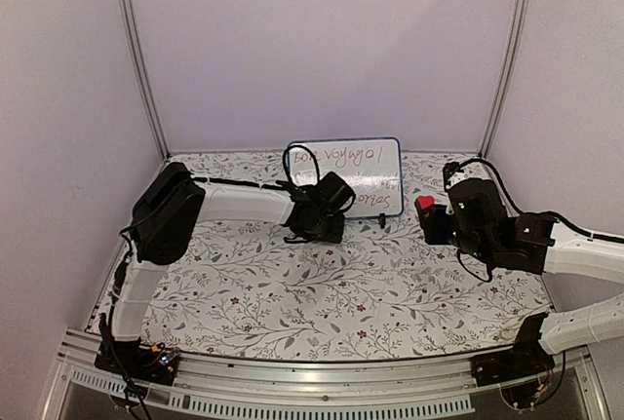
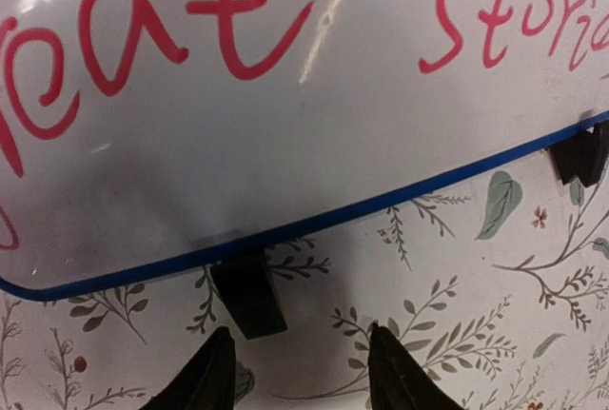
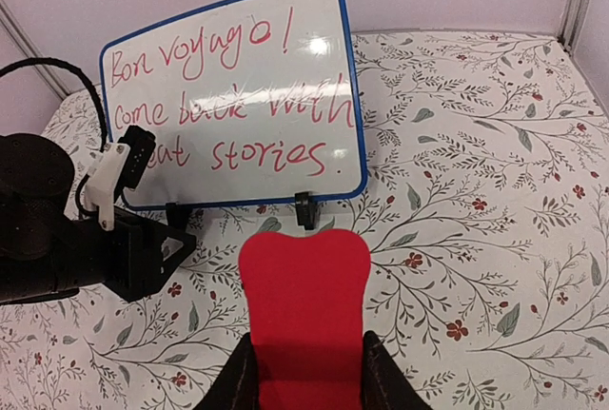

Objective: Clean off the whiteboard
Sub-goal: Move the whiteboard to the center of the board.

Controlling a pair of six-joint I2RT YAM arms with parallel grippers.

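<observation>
Left gripper [image 2: 300,339] before whiteboard [image 2: 285,134], writing [image 2: 231,25] cropped

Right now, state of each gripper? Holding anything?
Left gripper: open, fingers apart just short of the whiteboard, holding nothing.
Right gripper: closed on the red eraser.

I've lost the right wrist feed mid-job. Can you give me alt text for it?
A red eraser is clamped in the right gripper at bottom centre, short of the upright whiteboard, which bears red handwriting. The left arm sits by the board's lower left corner, over a floral tablecloth.
</observation>
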